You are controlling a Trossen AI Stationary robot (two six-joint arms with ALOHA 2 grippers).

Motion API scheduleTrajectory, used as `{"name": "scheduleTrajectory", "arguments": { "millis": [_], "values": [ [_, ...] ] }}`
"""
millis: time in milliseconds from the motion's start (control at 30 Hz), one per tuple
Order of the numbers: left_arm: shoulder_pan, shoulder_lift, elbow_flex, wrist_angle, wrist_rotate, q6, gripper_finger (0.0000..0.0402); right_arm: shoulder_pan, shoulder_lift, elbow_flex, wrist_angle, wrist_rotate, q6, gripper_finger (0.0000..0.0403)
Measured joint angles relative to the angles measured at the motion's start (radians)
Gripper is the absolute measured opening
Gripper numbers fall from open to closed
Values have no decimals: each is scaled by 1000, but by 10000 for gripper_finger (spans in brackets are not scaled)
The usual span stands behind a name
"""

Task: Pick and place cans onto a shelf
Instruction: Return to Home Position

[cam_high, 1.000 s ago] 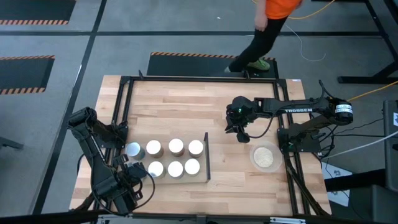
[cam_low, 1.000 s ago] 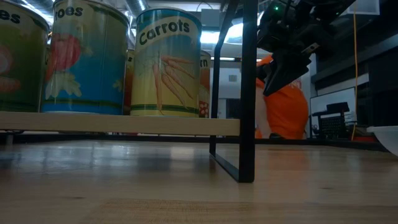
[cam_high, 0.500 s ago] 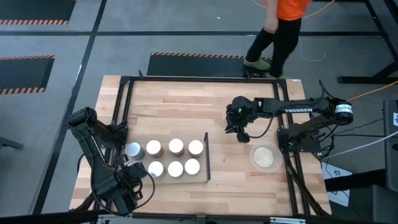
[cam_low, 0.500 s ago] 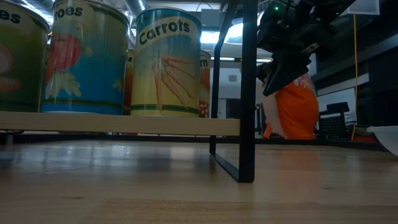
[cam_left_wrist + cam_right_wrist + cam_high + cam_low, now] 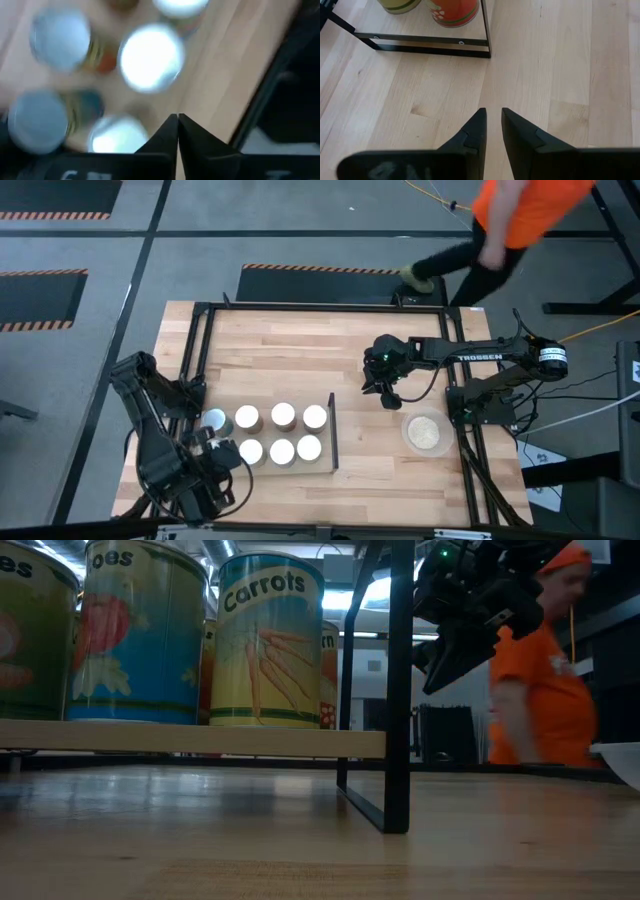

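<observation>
Left gripper (image 5: 177, 119): fingers pressed together, empty, hovering over the 8 o'clock end of the cans (image 5: 283, 416). Right gripper (image 5: 492, 114): barely parted, empty, above bare table (image 5: 300, 350), with the shelf (image 5: 325, 463) at its 8 o'clock. Seven tops show on the shelf; an eighth is perhaps hidden beneath the left gripper.

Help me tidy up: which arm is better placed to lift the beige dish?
Probably the right. The right arm holds its jaws over the table close by the dish; the left arm is across the table, beyond the shelf with its cans.
</observation>
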Motion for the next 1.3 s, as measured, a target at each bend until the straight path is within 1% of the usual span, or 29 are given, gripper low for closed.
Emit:
{"name": "scheduleTrajectory", "arguments": {
  "millis": [67,133,233,300,433,567,700,833,900,933,1000,1067,1200,1300],
  "values": [
    [15,0,55,8,-88,44,4,0,0,0,0,0,0,63],
    [34,0,107,19,-186,121,4,0,0,0,0,0,0,63],
    [75,0,173,55,-317,305,1,0,0,0,0,0,0,63],
    [113,0,219,79,-382,449,2,0,0,0,0,0,0,63],
    [213,0,299,158,-451,761,1,0,0,0,0,0,0,63],
    [293,0,399,192,-522,1017,1,0,0,0,0,0,0,63],
    [336,0,522,189,-576,1212,1,0,0,0,0,0,0,63],
    [339,-1,641,164,-593,1363,2,0,0,0,0,0,0,63],
    [329,-6,677,133,-592,1399,2,0,0,0,0,0,0,63],
    [320,-19,675,122,-593,1408,1,0,0,0,0,0,0,63],
    [305,-60,649,108,-590,1410,1,0,0,0,1,0,0,63],
    [295,-99,620,85,-589,1379,3,0,0,0,3,0,0,63],
    [282,-168,518,76,-590,1302,4,0,0,0,5,0,0,63],
    [277,-236,409,79,-607,1242,1,0,0,0,5,0,0,63]
  ]
}}
